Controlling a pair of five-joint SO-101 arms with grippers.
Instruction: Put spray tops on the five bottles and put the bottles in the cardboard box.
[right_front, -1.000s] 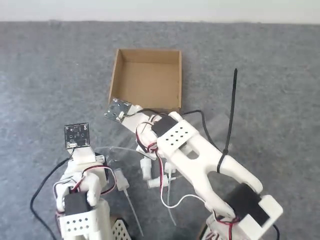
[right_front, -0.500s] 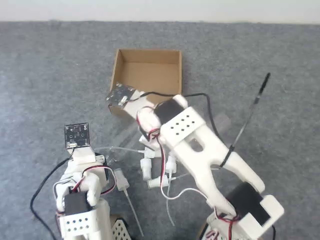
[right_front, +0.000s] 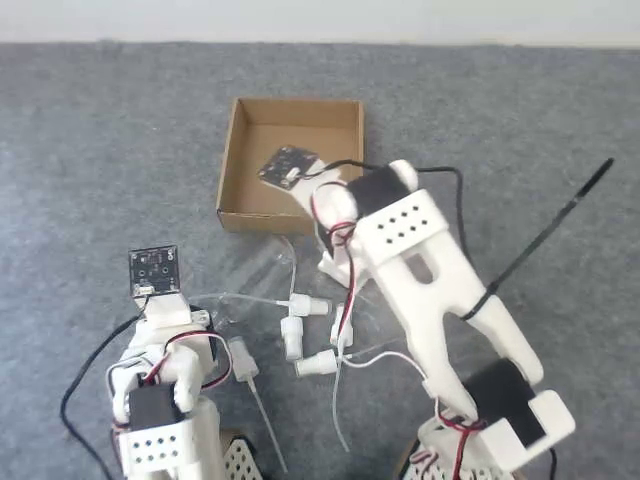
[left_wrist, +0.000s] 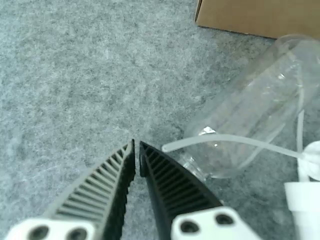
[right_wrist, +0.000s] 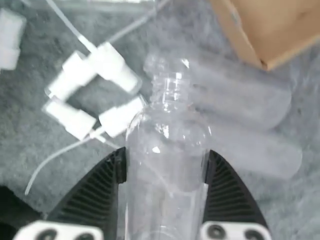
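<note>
Clear bottle (right_wrist: 167, 135) uncapped, tops (right_wrist: 114, 69) prob. loose

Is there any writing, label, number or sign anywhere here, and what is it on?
No text can be read.
The cardboard box is plain.
The clear bottle in the right gripper has no label.
Marks on the small circuit boards are too small to read.

Bare grey carpet (right_front: 110, 150) stretches to the left and right of the cardboard box (right_front: 250, 218). The right arm (right_front: 410, 235) slants over the box's near right corner, its right gripper (right_wrist: 165, 165) clamping a bottle (right_wrist: 167, 135). Just near of the box, loose bottles (left_wrist: 250, 110) and spray tops (right_front: 310, 305) with trailing tubes crowd the gap between the arms.
</note>
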